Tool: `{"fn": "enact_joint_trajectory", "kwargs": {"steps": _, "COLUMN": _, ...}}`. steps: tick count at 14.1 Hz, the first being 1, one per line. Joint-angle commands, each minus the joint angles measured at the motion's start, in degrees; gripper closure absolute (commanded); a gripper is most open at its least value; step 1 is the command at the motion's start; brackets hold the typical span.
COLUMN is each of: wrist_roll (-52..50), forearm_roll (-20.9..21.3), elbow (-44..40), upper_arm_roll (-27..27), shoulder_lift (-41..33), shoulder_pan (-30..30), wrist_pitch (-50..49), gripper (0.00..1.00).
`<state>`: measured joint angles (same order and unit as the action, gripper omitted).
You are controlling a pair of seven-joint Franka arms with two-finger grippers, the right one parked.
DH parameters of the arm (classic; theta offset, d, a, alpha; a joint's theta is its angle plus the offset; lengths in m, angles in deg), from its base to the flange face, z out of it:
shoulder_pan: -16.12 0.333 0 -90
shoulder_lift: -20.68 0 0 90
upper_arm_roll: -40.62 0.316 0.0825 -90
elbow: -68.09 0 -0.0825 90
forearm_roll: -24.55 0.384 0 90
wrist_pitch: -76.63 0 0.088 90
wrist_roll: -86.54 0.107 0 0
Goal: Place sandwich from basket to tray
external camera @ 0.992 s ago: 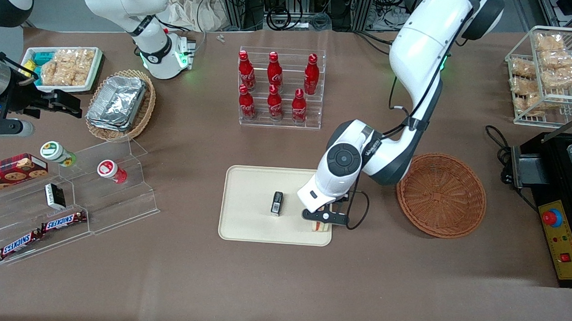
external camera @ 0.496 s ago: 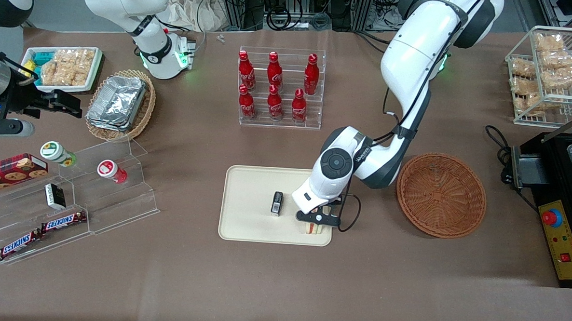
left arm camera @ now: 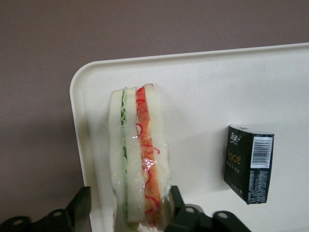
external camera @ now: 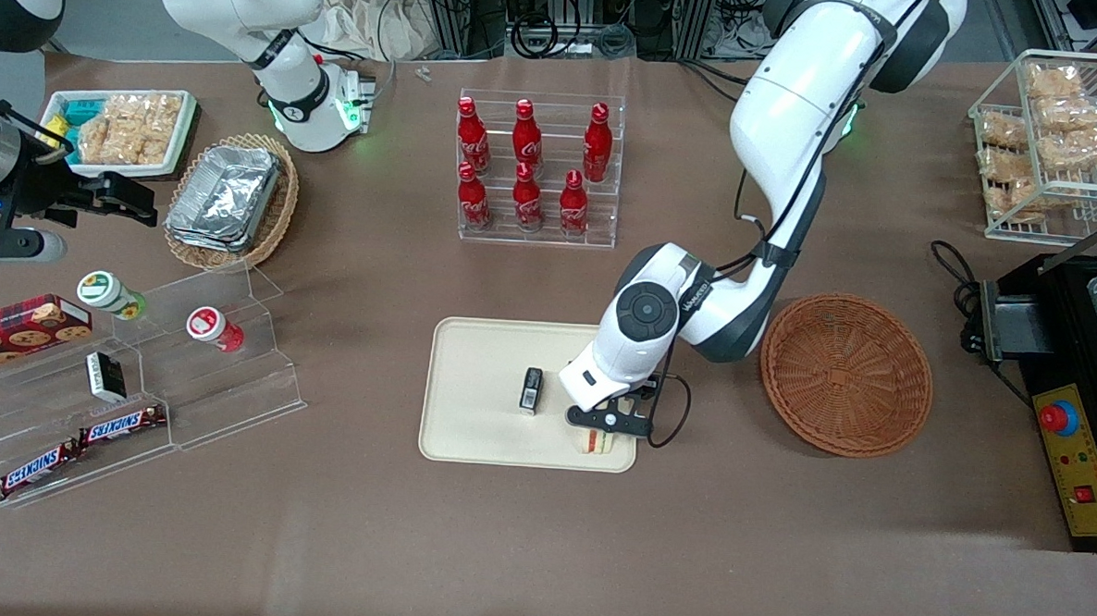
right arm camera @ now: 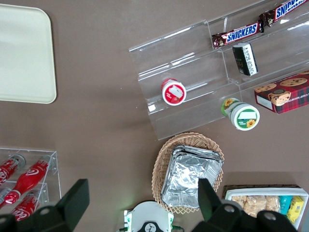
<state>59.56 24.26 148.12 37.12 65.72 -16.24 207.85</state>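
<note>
Gripper (external camera: 605, 423) low over tray (external camera: 481, 370), fingers (left arm camera: 176, 200) spread a little wider than the sandwich (left arm camera: 137, 159) between them, sandwich standing on edge at tray's corner, small black box (left arm camera: 248, 163) nearby, basket (external camera: 846, 373) well apart

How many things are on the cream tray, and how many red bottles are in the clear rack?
On the flat cream rectangular tray:
Triangular cream-bread sandwich, with the tool around it: 1
Small black box: 1
In the clear plastic rack:
Red bottles: 6
Total: 8
</note>
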Motion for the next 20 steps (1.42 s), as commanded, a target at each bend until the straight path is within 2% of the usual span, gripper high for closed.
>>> {"fn": "enact_joint_trajectory", "kwargs": {"steps": 1, "wrist_roll": -0.09, "forearm_roll": -0.33, "elbow": -1.98, "upper_arm_roll": 0.6, "shoulder_lift": 0.76, "shoulder_pan": -0.52, "wrist_pitch": 0.09, "gripper": 0.0}}
{"fn": "enact_joint_trajectory", "kwargs": {"steps": 3, "wrist_roll": -0.44, "forearm_roll": -0.33, "elbow": -1.89, "upper_arm_roll": 0.69, "shoulder_lift": 0.06, "shoulder_pan": -0.52, "wrist_pitch": 0.08, "gripper": 0.0}}
{"fn": "enact_joint_trajectory", "kwargs": {"steps": 6, "wrist_roll": -0.62, "forearm_roll": -0.33, "elbow": -0.32, "upper_arm_roll": 0.77, "shoulder_lift": -5.63, "shoulder_pan": 0.18, "wrist_pitch": -2.62, "gripper": 0.0}}
{"fn": "enact_joint_trajectory", "kwargs": {"steps": 12, "wrist_roll": 1.92, "forearm_roll": -0.51, "elbow": 3.9, "upper_arm_roll": 1.57, "shoulder_lift": -21.37, "shoulder_pan": 5.19, "wrist_pitch": -20.64, "gripper": 0.0}}
{"fn": "enact_joint_trajectory", "kwargs": {"steps": 18, "wrist_roll": 3.16, "forearm_roll": -0.16, "elbow": 25.94, "upper_arm_roll": 1.65, "shoulder_lift": -44.65, "shoulder_pan": 11.33, "wrist_pitch": -21.54, "gripper": 0.0}}
{"fn": "enact_joint_trajectory", "kwargs": {"steps": 20, "wrist_roll": 7.27, "forearm_roll": -0.24, "elbow": 27.2, "upper_arm_roll": 1.65, "shoulder_lift": -47.93, "shoulder_pan": 15.02, "wrist_pitch": -24.76, "gripper": 0.0}}
